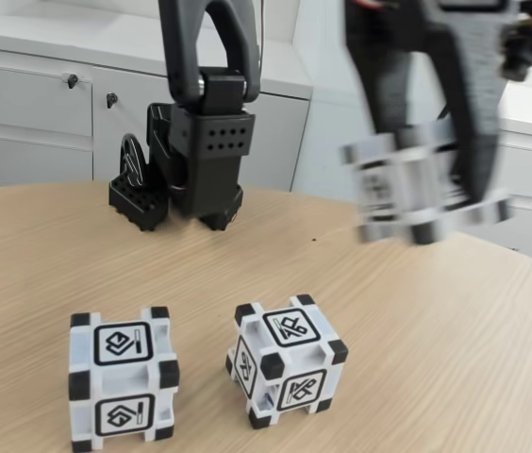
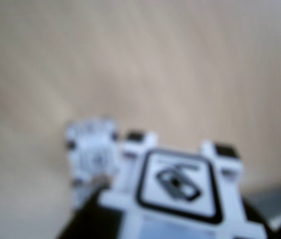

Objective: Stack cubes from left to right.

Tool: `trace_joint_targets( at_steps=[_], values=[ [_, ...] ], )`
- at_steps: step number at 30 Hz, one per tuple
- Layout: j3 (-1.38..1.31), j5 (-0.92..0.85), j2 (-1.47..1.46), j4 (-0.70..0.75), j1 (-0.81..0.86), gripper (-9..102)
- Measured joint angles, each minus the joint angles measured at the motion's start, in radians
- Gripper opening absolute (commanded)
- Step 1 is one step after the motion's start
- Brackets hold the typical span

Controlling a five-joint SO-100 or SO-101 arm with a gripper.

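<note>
While raised, tool [image 1: 436, 203] grips cube [image 1: 407, 189].

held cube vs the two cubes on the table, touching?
Apart. In the fixed view the held cube, clamped in the gripper, hangs in the air above the table, clear of the left cube and middle cube.

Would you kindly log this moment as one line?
gripper: shut on lifted cube | left cube, middle cube: on table, apart | stack: not started

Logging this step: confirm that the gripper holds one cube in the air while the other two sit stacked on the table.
Not stacked. In the fixed view the gripper does hold one cube in the air, but the other two, left cube and middle cube, sit side by side, apart, on the table.
</note>
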Motion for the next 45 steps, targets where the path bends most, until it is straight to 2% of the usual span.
trace_joint_targets(
  at_steps=[10, 20, 25, 33, 45],
  values=[
    [0.000, -0.224, 0.000, -0.006, 0.387, 17],
    [0.009, -0.341, 0.000, -0.006, 0.572, 17],
    [0.123, -0.411, 0.000, -0.011, 0.617, 17],
    [0.235, -0.422, 0.002, -0.155, 0.612, 17],
    [0.296, -0.514, -0.020, -0.173, 0.615, 17]
  ],
)
